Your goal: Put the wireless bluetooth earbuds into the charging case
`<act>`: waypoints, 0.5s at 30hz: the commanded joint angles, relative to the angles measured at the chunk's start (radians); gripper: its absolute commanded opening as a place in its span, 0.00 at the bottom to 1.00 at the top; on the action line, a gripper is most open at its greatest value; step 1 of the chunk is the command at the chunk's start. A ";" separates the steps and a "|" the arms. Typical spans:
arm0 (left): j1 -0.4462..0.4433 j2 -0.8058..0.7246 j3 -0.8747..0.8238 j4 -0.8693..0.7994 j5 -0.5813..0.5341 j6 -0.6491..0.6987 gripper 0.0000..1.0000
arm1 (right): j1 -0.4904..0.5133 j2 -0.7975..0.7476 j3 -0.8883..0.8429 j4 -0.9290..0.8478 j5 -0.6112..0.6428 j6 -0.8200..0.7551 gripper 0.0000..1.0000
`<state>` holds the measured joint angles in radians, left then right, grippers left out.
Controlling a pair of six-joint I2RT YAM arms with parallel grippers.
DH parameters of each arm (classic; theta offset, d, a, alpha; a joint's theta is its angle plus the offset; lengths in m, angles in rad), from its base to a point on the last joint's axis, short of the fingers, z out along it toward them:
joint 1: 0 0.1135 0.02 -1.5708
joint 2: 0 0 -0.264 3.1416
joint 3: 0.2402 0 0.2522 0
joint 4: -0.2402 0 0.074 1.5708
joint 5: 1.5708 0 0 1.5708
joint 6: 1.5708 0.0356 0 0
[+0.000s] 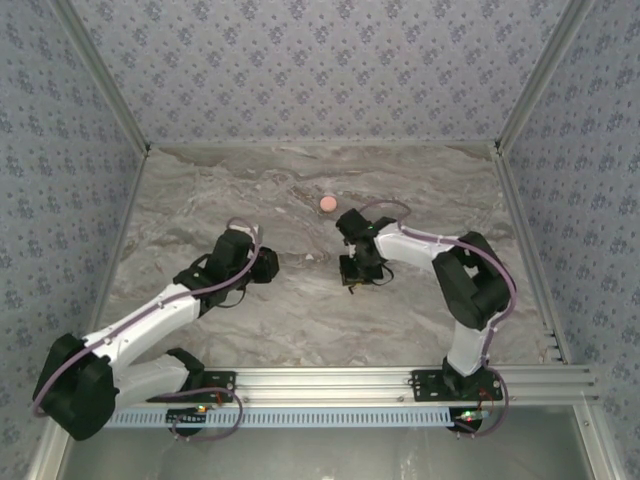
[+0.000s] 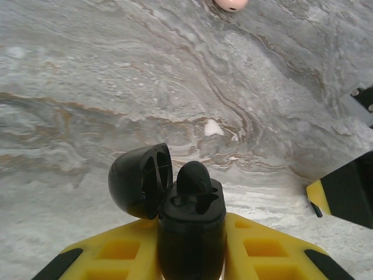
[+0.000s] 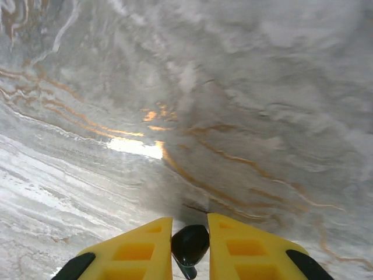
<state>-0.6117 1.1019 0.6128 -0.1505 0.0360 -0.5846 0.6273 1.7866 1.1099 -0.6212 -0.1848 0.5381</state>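
Black earbud (image 3: 190,245) sits pinched between the yellow fingers of the right gripper (image 3: 190,228) over the marble table (image 2: 116,87), while the left gripper (image 2: 190,224) clamps the open black case (image 2: 191,251), a second earbud (image 2: 193,178) seated inside it, and a pink round piece (image 1: 328,203) lies farther back.

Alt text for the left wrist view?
Open black charging case clamped between the left gripper's yellow fingers, lid flipped left, one black earbud standing in it. Grey marbled table beyond.
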 commanded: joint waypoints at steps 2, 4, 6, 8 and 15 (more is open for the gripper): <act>-0.033 0.056 0.028 0.146 0.122 0.028 0.26 | -0.054 -0.098 -0.033 0.097 -0.120 0.011 0.19; -0.052 0.086 0.033 0.189 0.130 0.040 0.26 | -0.078 -0.131 -0.037 0.118 -0.157 0.001 0.19; -0.072 0.112 0.032 0.240 0.129 0.058 0.26 | -0.096 -0.166 -0.040 0.141 -0.196 0.002 0.19; -0.089 0.137 0.023 0.313 0.135 0.090 0.25 | -0.116 -0.197 -0.039 0.162 -0.238 0.005 0.19; -0.130 0.214 -0.039 0.633 0.206 0.199 0.24 | -0.161 -0.305 0.003 0.210 -0.342 0.019 0.20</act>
<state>-0.7265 1.2942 0.5823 0.2970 0.1928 -0.4595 0.4763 1.5215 1.0798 -0.4374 -0.4503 0.5426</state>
